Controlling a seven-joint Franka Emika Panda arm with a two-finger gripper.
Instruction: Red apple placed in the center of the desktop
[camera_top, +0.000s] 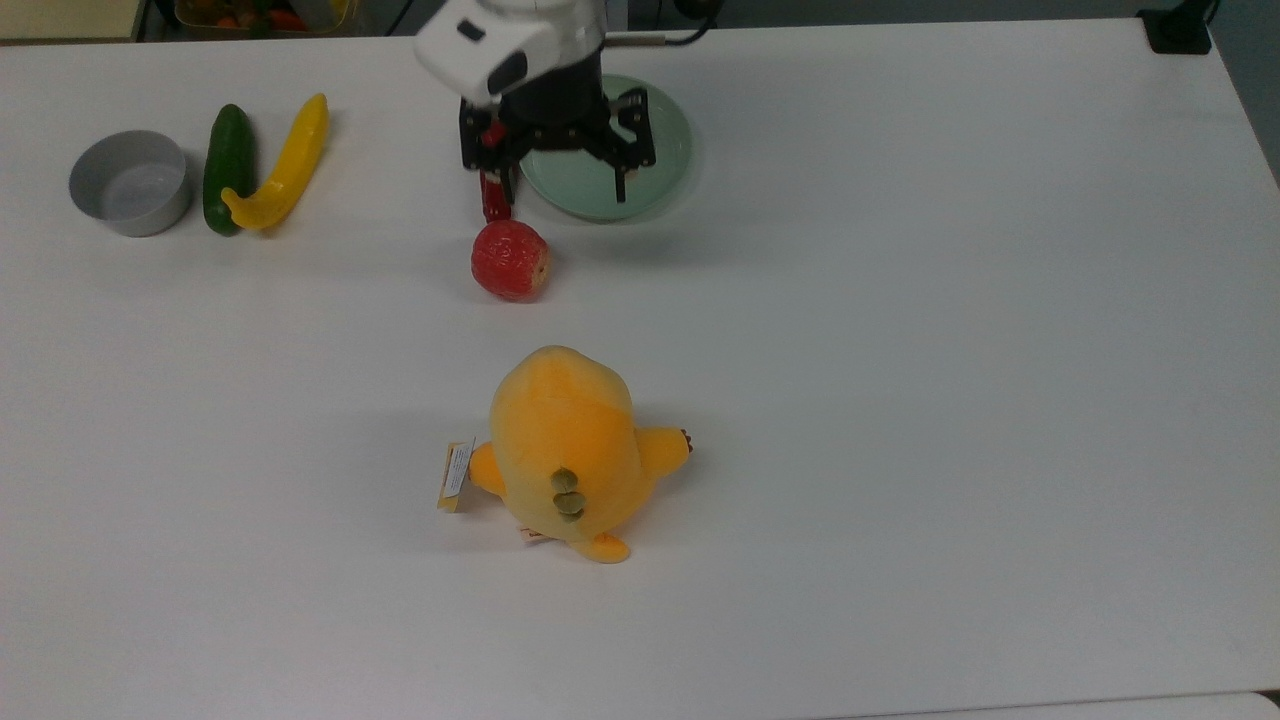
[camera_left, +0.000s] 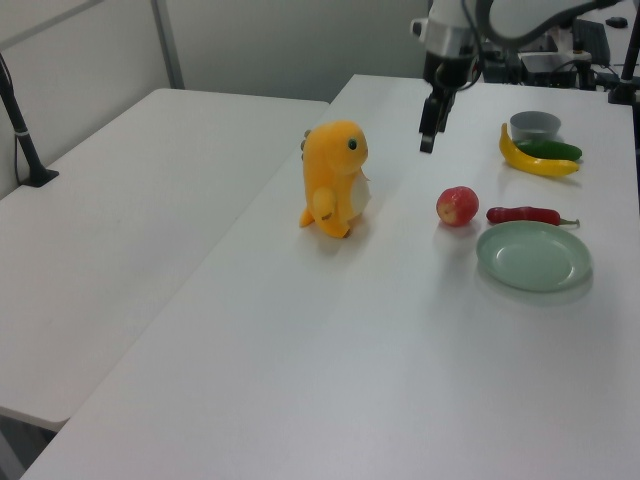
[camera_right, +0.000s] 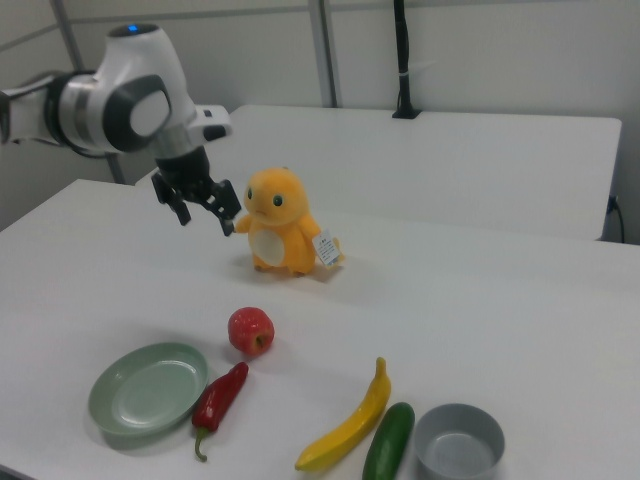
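Observation:
The red apple lies on its side on the white desktop, free of any grip. It rests between the green plate and the orange plush toy. My gripper hangs open and empty well above the desktop. In the top view it is over the plate's near edge, behind the apple. In the right view its fingers spread wide to the left of the plush.
A pale green plate and a red chili lie just behind the apple. The orange plush stands in front. A yellow banana-like fruit, cucumber and grey bowl sit at the top view's left.

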